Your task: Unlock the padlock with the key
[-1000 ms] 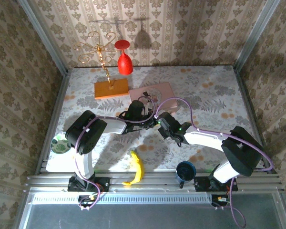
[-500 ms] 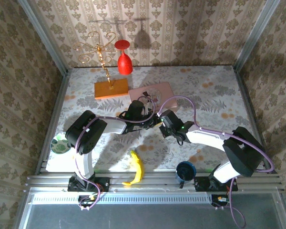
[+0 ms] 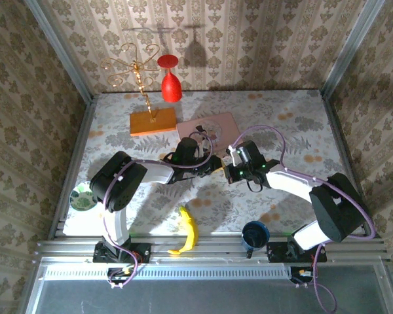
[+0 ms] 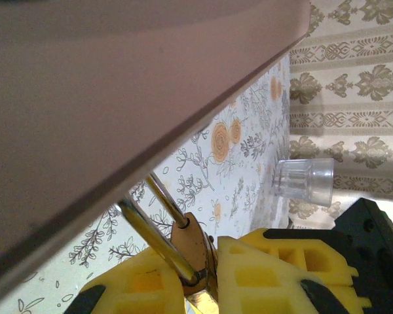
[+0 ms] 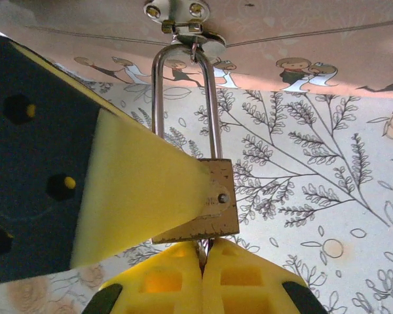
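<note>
The flowered table (image 3: 281, 124) has little on it near the work, so the trouble would come from the pink box (image 3: 213, 124). It sits loose on the cloth, and both arms meet at its near edge. If either arm pulls sideways instead of turning cleanly, I'd expect the whole box to slide or tip.

The left gripper (image 4: 200, 278) has its yellow pads pinched narrow on the padlock (image 5: 206, 199). The padlock hangs by its silver shackle (image 5: 158, 98) from the small clasp (image 5: 183, 26) on the box's front. From the right wrist view, one left pad (image 5: 137, 190) tapers to a point against the lock's side. That looks like a thin grip. A hard twist from below could roll the brass body out of those pads, and it would swing on the clasp.

The right gripper (image 5: 203, 275) sits directly under the lock with its fingers pressed together. Between them is a thin sliver that I take for the key (image 5: 202, 247), running up into the bottom of the lock. I cannot tell how deep it sits. If it is only partly in, turning may make it slip in the foam pads or bend. If the wrist is off-axis, the strain goes into that little clasp.
</note>
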Controlling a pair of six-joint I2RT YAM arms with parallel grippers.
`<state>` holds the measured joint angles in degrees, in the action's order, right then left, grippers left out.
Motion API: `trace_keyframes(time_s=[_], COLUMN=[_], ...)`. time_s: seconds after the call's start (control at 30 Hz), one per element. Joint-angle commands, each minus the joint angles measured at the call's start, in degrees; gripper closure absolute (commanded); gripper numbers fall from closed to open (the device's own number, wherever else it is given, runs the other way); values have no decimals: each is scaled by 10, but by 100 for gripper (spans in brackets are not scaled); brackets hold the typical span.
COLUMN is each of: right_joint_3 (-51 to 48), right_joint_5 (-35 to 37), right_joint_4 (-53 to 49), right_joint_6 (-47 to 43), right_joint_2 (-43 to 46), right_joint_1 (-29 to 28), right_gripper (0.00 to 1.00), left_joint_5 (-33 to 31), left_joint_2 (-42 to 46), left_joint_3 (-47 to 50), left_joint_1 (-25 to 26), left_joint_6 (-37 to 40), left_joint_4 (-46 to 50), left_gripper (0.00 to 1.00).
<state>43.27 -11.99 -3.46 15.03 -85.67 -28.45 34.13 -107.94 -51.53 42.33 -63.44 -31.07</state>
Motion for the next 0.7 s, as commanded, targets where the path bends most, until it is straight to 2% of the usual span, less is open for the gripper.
trace_keyframes(time_s=[0.0,0.17,0.5,0.67], right_joint_3=[-2,1,-36,-39], right_joint_5=[-79,-122,-290,-342], right_joint_4=[10,26,157,199], right_joint_6=[21,42,145,180], right_joint_2=[-4,-13,-44,-76], right_joint_1=[13,30,118,135], right_gripper=[100,100,100,100], left_joint_5=[61,61,61,62], left_joint_2=[1,1,3,3], left_joint_3=[-1,2,6,7], left_joint_1=[8,8,6,4], left_joint_6=[-37,-39,-43,-44], left_joint_4=[-35,-40,-46,-50], left_gripper=[100,100,100,100])
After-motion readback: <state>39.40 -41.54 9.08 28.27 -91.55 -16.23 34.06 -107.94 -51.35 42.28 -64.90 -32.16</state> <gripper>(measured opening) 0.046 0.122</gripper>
